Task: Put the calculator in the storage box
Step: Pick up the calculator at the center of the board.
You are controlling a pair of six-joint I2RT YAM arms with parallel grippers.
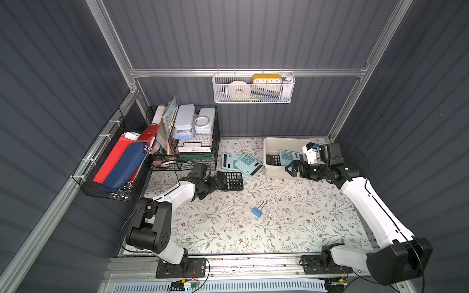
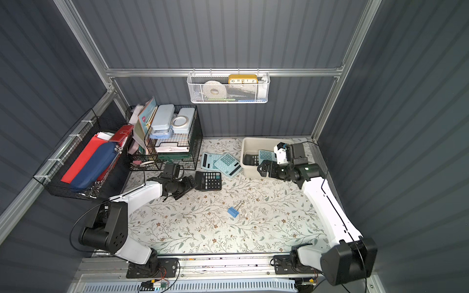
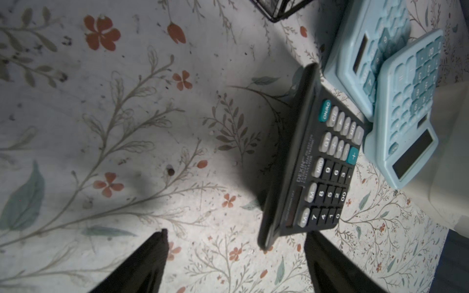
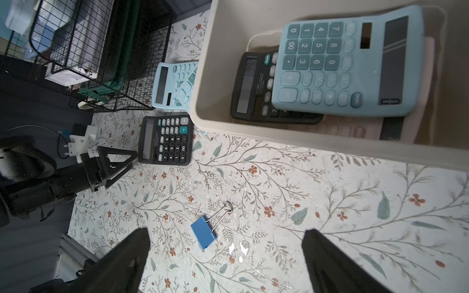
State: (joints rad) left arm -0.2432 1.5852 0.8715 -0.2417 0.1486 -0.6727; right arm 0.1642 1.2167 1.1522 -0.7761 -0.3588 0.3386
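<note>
The storage box is sitting right of centre in both top views, against the back edge of the floral mat. It is already holding a blue calculator leaning over a dark calculator, with what looks like a pink one mostly hidden beneath. The black calculator, probably the next to go, is lying on the mat near the middle of the top views, apart from the box and just in front of two overlapping blue calculators. The left gripper is reaching in low from the left of the frame with its jaws standing wide and clamping nothing. The black calculator's near corner is poking into the gap between them, which suggests it is lining up on the thick display edge, the easiest lip to pinch on a flat slab. The right gripper is hovering over the box's near wall, spread fully and empty, likely leaving the box mouth free. Open mat is lying between the black calculator and the box, and a blue binder clip is sitting lower in the frame, off that path. The black wire basket is crowding the left arm from behind, and the box's lipped rim is calling for height on any carry.
</note>
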